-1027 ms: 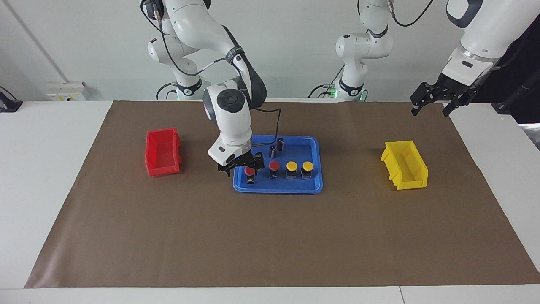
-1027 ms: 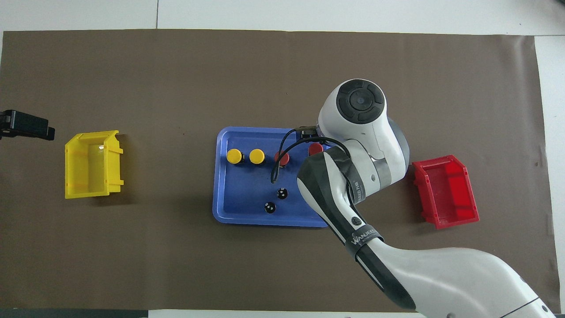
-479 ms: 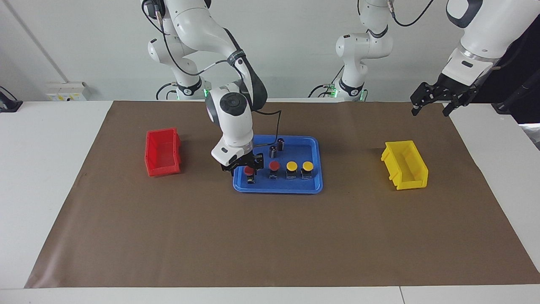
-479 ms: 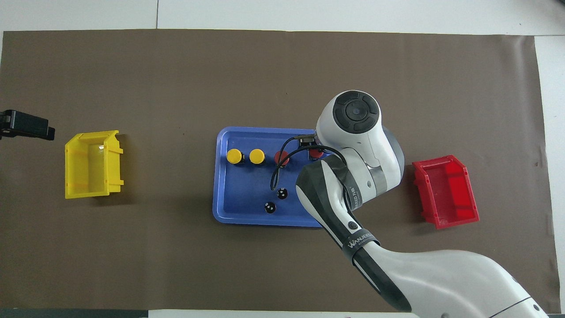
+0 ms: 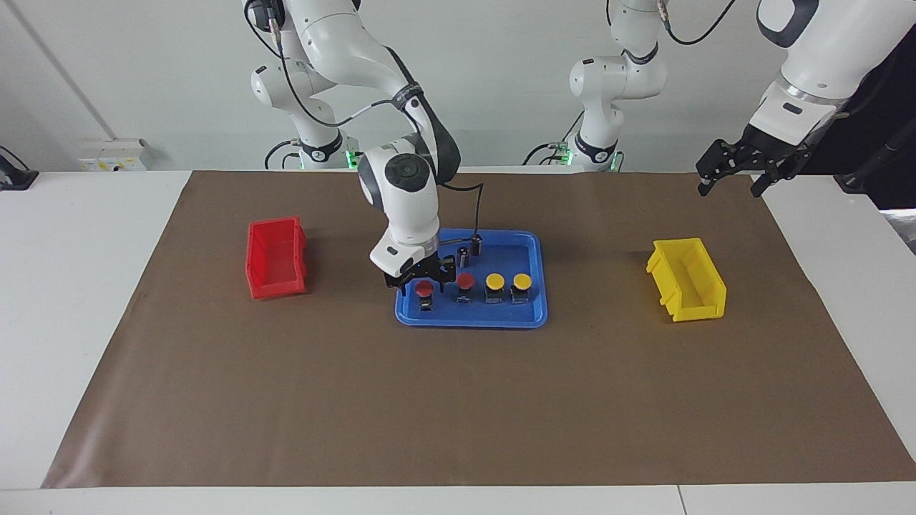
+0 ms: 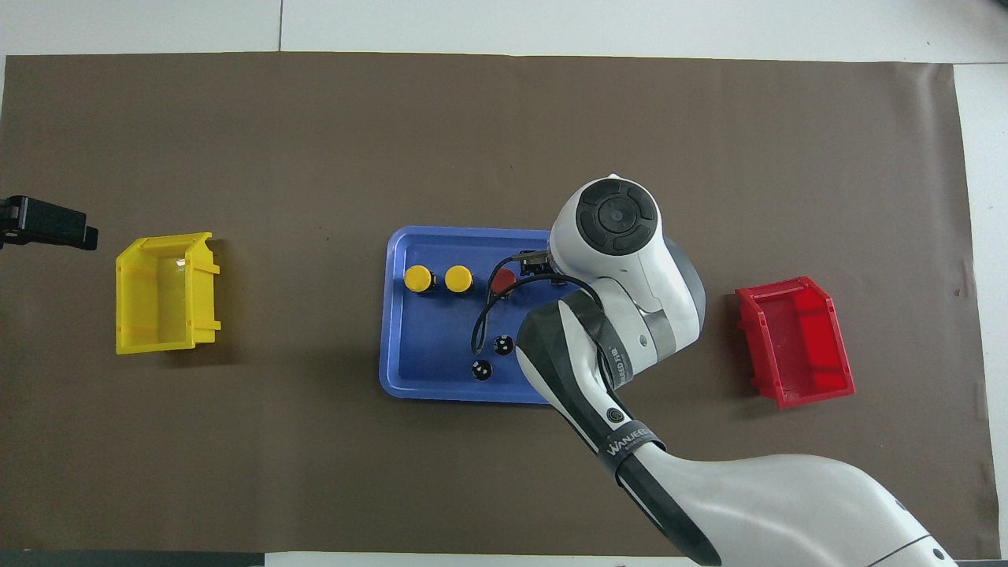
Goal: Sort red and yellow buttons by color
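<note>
Four buttons stand in a row on the blue tray (image 5: 533, 315). My right gripper (image 5: 424, 285) is down at the red button (image 5: 425, 288) nearest the right arm's end, which still rests on the tray. The gripper does not hold it yet. The right arm hides that button in the overhead view. The other red button (image 5: 465, 280) (image 6: 504, 279) stands beside it, followed by two yellow buttons (image 5: 494, 281) (image 5: 522, 281) (image 6: 458, 278) (image 6: 418, 278). My left gripper (image 5: 737, 177) (image 6: 47, 223) waits open in the air by the left arm's end.
A red bin (image 5: 275, 259) (image 6: 795, 342) sits toward the right arm's end of the brown mat. A yellow bin (image 5: 687, 280) (image 6: 161, 291) sits toward the left arm's end. Two dark cylinders (image 6: 503, 343) (image 6: 481, 370) stand in the tray, nearer the robots than the buttons.
The right arm's hand has shifted slightly toward the left arm's end, centring on the end red button, and its jaws have drawn closer. The button and the left arm have not moved.
</note>
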`<act>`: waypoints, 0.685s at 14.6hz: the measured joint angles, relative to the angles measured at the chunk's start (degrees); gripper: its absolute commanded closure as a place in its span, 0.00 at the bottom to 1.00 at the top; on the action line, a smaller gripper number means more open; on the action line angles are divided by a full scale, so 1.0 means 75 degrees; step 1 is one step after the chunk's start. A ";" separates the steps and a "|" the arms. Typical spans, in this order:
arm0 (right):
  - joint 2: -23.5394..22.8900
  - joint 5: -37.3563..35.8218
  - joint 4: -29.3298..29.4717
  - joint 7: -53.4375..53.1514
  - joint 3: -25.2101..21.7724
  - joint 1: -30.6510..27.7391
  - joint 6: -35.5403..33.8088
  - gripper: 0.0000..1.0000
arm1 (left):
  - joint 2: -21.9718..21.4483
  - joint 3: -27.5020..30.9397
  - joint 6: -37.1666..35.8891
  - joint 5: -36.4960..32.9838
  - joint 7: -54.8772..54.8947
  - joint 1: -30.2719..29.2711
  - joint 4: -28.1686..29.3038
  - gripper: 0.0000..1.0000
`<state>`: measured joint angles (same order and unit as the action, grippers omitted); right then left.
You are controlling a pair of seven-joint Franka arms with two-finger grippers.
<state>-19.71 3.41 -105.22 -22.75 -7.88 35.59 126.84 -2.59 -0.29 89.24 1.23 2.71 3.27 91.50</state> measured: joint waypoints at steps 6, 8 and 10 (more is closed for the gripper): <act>0.0024 0.0290 -0.0021 -0.0001 -0.0001 -0.0002 0.0007 0.87 | 0.0000 0.0000 0.0000 0.0000 0.0000 0.0000 0.0000 0.00; 0.0043 0.0291 -0.0005 -0.0001 -0.0008 -0.0034 0.0006 0.87 | 0.0000 0.0000 0.0000 0.0000 0.0000 0.0000 0.0000 0.00; 0.0155 0.0291 0.0153 0.0211 -0.0023 -0.0194 -0.0213 0.87 | 0.0000 0.0000 0.0000 0.0000 0.0000 0.0000 0.0000 0.00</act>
<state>-18.55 5.59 -104.08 -21.17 -8.04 34.13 125.25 -2.59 -0.29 89.24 1.23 2.71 3.27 91.50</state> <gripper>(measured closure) 0.590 0.000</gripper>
